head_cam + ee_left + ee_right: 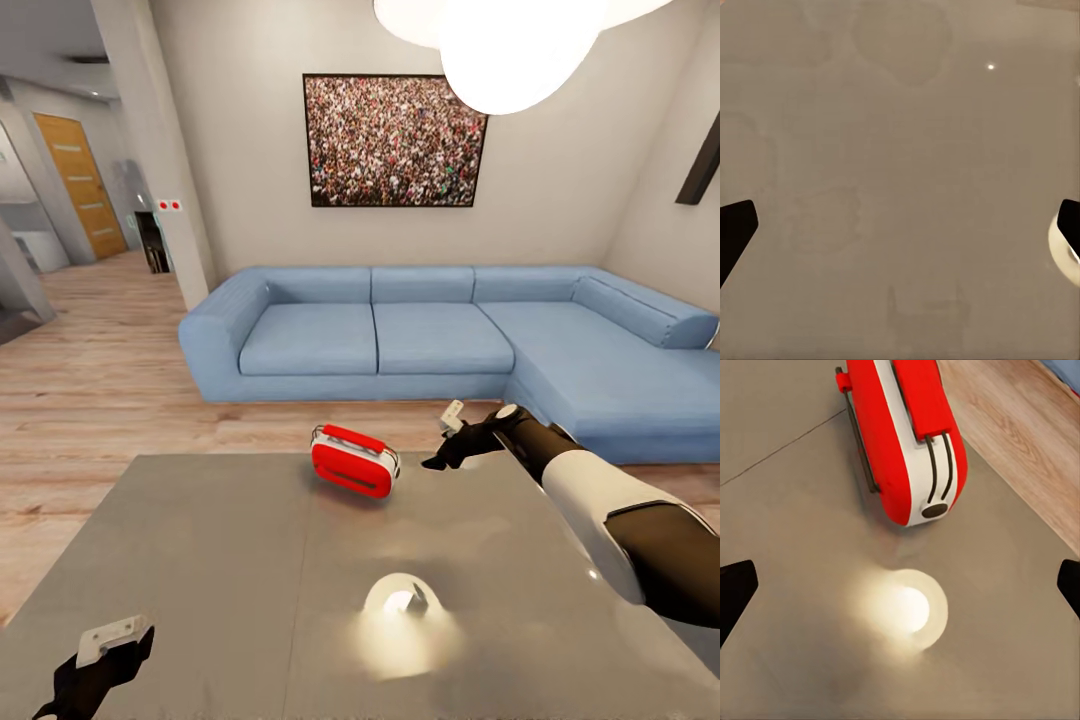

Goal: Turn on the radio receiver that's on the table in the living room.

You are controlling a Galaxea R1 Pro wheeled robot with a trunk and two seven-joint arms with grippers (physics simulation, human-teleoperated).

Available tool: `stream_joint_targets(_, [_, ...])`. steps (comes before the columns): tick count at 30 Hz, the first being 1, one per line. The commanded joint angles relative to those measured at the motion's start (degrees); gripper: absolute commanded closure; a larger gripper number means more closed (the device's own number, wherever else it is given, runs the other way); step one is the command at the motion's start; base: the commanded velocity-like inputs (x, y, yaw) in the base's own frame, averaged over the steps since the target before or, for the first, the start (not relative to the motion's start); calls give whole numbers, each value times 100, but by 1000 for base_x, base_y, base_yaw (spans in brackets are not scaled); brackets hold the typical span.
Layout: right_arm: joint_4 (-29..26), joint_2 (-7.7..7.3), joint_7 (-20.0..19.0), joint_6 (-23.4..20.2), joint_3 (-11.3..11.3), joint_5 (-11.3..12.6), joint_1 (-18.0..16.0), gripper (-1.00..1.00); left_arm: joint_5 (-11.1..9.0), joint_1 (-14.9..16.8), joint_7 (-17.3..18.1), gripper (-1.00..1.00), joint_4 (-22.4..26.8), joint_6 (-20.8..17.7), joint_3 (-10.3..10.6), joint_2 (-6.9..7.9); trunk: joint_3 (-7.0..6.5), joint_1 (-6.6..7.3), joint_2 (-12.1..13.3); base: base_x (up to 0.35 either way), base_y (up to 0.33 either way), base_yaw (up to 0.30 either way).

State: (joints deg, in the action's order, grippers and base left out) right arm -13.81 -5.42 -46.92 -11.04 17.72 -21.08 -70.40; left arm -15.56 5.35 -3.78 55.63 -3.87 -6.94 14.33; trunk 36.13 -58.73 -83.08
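red radio receiver (353, 461) sits at the table's (200, 560) far edge, just ahead of my right gripper (447, 440), not touching; fingers spread wide, empty. left gripper (95, 665) also wide, idle over bare tabletop. reach nearly done, switching on still left

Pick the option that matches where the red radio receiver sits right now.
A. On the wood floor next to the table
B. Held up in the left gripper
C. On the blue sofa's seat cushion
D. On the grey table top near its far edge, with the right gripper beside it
D: in the head view the radio receiver lies on the table near its far edge, with the right gripper apart from it, open.
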Motion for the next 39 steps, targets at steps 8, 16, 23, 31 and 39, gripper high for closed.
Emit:
stream_joint_targets(8, [-12,-12,-4,13,-13,25,0,-100,0,1,0,-100,0,0,0,0,11,0,0,0,0,0])
stream_joint_targets(16, [-172,43,-15,-24,-56,39,0,-100,0,1,0,-100,0,0,0,0,74,0,0,0,0,32])
stream_joint_targets(23, [-198,213,102,-69,-51,37,0,-100,-7,1,0,-100,0,0,2,-5,138,0,0,0,0,63])
stream_joint_targets(31, [-419,841,1087,-1020,-47,8,0,-100,-9,1,0,-100,0,0,48,-9,211,0,0,0,0,7])
stream_joint_targets(39, [-840,1057,1455,-1564,-60,20,0,-100,-5,0,0,-100,0,0,53,-9,275,0,0,0,0,0])
